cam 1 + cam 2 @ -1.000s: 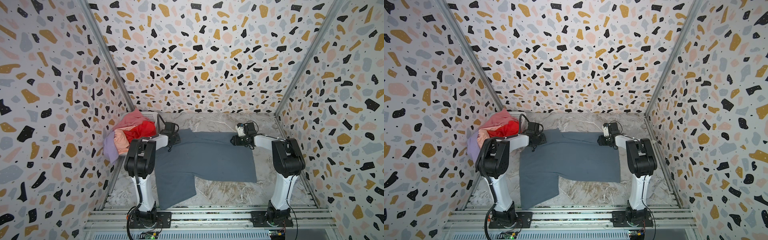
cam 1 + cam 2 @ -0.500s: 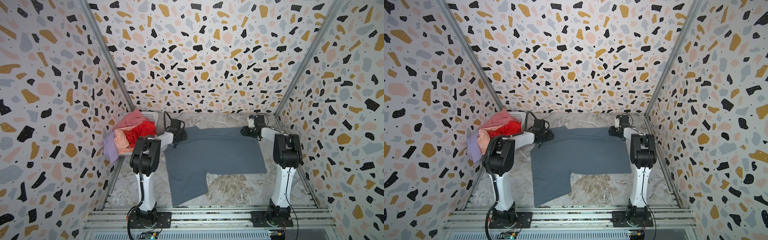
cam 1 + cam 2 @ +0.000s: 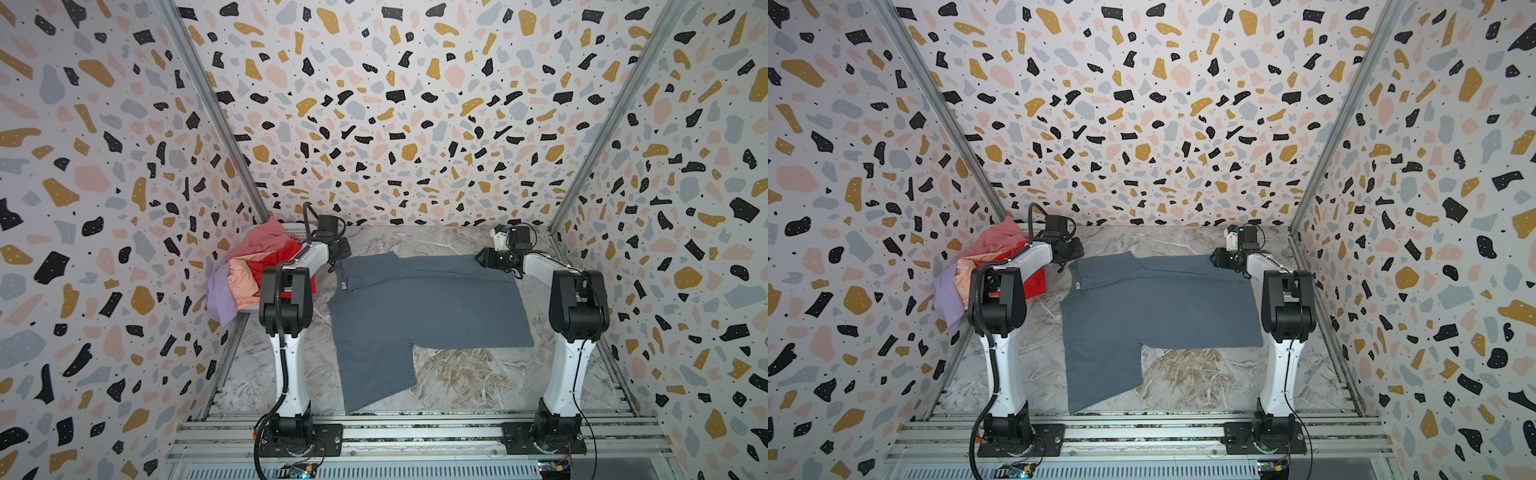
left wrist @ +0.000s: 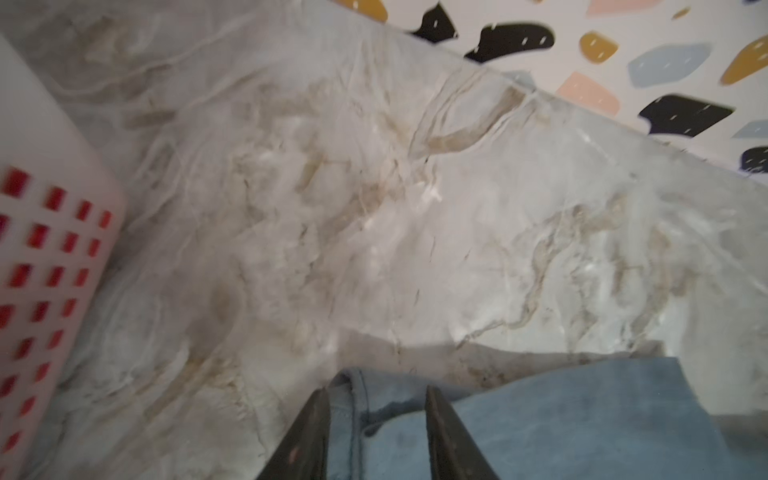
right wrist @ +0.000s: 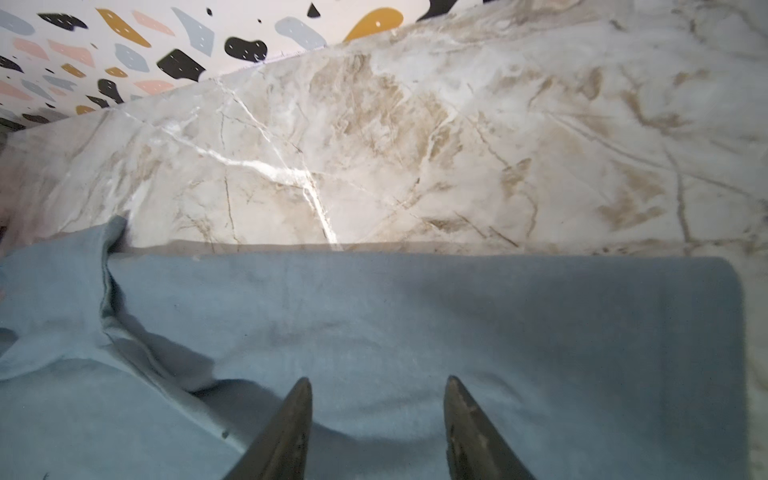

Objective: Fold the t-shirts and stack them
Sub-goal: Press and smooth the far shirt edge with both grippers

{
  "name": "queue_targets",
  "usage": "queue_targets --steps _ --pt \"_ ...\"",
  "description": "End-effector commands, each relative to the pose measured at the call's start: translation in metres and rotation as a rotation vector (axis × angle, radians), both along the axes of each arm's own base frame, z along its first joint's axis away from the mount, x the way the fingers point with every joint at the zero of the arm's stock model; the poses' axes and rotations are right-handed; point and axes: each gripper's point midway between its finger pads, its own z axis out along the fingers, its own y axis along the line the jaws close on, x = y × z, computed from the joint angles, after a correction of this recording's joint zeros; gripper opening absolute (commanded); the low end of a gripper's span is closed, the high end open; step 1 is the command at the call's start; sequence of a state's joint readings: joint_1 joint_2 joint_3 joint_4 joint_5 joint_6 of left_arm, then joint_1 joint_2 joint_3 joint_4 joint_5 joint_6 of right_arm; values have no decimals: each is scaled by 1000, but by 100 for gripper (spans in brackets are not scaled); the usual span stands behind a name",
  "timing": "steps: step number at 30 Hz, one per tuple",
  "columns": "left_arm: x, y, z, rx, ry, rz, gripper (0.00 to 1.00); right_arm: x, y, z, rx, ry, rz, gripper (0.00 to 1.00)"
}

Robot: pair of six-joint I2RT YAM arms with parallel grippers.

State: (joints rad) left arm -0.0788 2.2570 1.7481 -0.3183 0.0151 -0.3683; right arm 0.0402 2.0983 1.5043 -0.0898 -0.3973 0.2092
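Grey-blue t-shirt (image 3: 424,307) spread flat (on table (image 3: 478,374)).

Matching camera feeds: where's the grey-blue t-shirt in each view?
Top view: grey-blue t-shirt spread mid-table, between the arms.
Top view: grey-blue t-shirt, same spot mid-table.
Left wrist: one corner of the grey-blue t-shirt, at the left hand.
Right wrist: grey-blue t-shirt spreads wide beneath the right hand.
Shared landmark: marble table, in all four.
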Motion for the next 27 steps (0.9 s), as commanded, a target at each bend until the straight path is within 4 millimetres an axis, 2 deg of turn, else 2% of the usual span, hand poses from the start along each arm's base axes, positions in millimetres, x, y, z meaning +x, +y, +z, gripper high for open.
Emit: queue_targets --steps 1,9,15,19,27 --pt "-1 -2 -2 18 14 -18 38 -2 2 28 23 -48 1 52" --pt "-4 -3 -8 1 10 -9 32 -4 1 25 14 -38 0 51" --pt "-5 -3 -13 4 20 -12 21 -3 0 24 12 -36 -5 51" --pt "-4 -2 -9 12 14 -7 19 -3 0 24 12 -36 -8 51" --pt "-6 2 -4 35 12 -5 8 -4 0 20 17 -27 -12 51"
